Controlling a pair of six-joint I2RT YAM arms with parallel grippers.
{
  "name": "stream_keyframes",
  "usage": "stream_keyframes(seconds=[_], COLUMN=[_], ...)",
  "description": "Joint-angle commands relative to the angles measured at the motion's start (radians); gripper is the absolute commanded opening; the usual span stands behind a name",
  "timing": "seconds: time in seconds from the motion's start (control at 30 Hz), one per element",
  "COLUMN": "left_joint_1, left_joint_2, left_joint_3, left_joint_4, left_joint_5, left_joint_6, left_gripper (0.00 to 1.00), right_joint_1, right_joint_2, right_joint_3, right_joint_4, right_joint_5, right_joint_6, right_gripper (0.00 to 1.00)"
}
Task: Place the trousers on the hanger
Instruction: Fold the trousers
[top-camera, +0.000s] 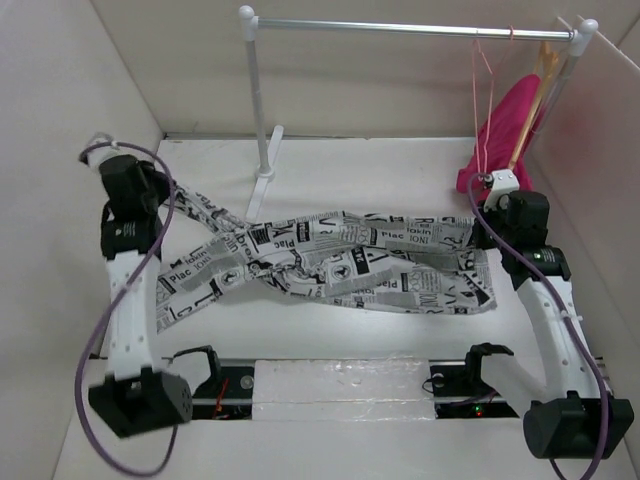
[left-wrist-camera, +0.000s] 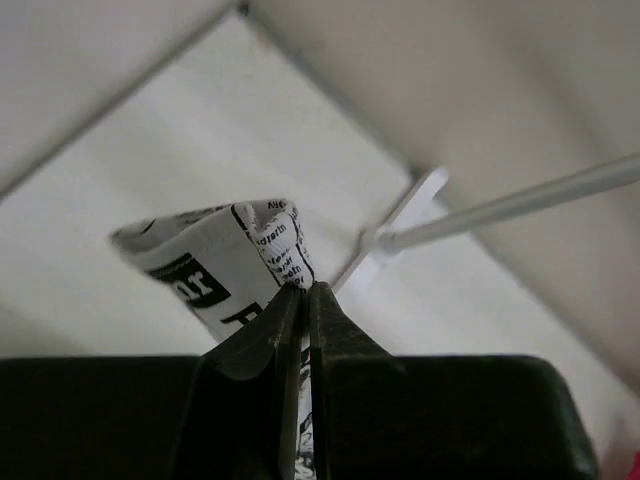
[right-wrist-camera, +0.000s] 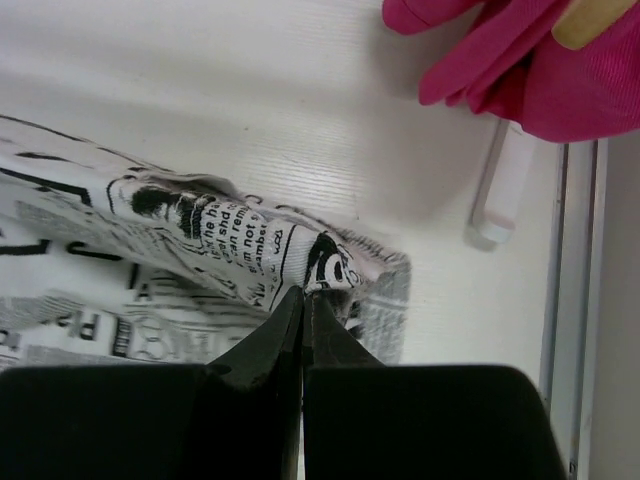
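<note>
Print on the trousers: we read "Plac"; the rest is too small. They are stretched left to right between the grippers, both held ends above the table. Left gripper — fingers pressed together on a fold at the left end. Right gripper pinches the right end. The hanger hangs from the rail at far right — its lower part is lost against the magenta garment.
</note>
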Motion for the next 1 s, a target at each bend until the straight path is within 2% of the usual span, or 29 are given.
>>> stream_keyframes(seconds=[0.0, 0.13, 0.27, 0.3, 0.33, 0.47, 0.53, 0.6, 0.73, 0.97], left_joint_1=[0.013, 0.013, 0.013, 0.013, 0.013, 0.013, 0.013, 0.013, 0.013, 0.004], left_joint_2=[-0.092, -0.073, 0.0, 0.003, -0.008, -0.008, 0.012, 0.076, 0.283, 0.547], left_joint_3=[0.029, 0.051, 0.218, 0.24, 0.239, 0.182, 0.156, 0.148, 0.254, 0.406], left_joint_4=[-0.039, -0.047, -0.148, -0.163, -0.18, -0.141, -0.116, -0.079, -0.098, -0.081], left_joint_5=[-0.138, -0.129, -0.194, -0.213, -0.279, -0.309, -0.286, -0.243, -0.177, -0.123], left_joint_6=[-0.023, -0.023, -0.002, 0.003, 0.007, 0.016, 0.015, 0.029, 0.029, 0.041], left_gripper=[0.0, 0.0, 0.0, 0.0, 0.0, 0.0, 0.0, 0.0, 0.0, 0.0], right_joint_1=[-0.021, -0.064, -0.122, -0.122, -0.122, -0.111, -0.111, -0.126, -0.117, -0.117], right_joint_2=[0.051, 0.171, 0.279, 0.283, 0.223, 0.118, 0.13, 0.17, 0.164, 0.11], right_joint_3=[0.043, 0.058, 0.118, 0.127, 0.089, -0.023, -0.04, 0.006, 0.072, 0.001], right_joint_4=[0.042, 0.17, 0.154, 0.142, 0.14, 0.193, 0.204, 0.186, 0.137, 0.181], right_joint_5=[0.093, 0.034, 0.05, 0.05, 0.044, 0.051, 0.044, -0.001, -0.003, -0.022], right_joint_6=[0.009, 0.048, 0.042, 0.039, 0.042, 0.067, 0.068, 0.068, 0.05, 0.048], right_gripper=[0.0, 0.0, 0.0, 0.0, 0.0, 0.0, 0.0, 0.0, 0.0, 0.0])
